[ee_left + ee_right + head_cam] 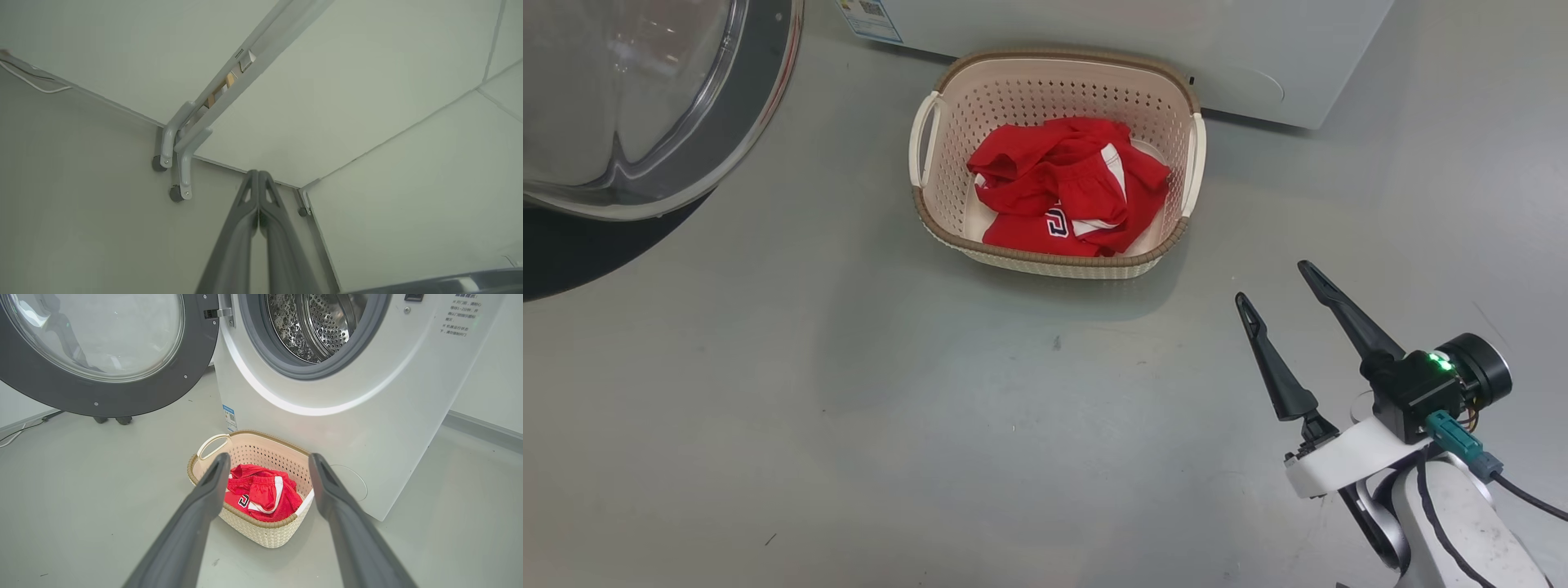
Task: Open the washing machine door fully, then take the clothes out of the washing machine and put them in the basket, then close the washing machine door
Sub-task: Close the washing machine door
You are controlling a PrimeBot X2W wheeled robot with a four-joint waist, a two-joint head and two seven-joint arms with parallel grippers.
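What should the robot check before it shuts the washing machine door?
1. Red sports clothes lying in the basket: ok.
2. Washing machine drum emptied: the part in view looks bare, the rest is hidden: cannot tell.
3. Washing machine door swung open, nothing caught on it: ok.
4. Right claw open and holding nothing: ok.
5. Left claw shut, holding nothing: ok.

Grey floor (849, 408) bears the basket (1045, 260) and washing machine (1094, 33).
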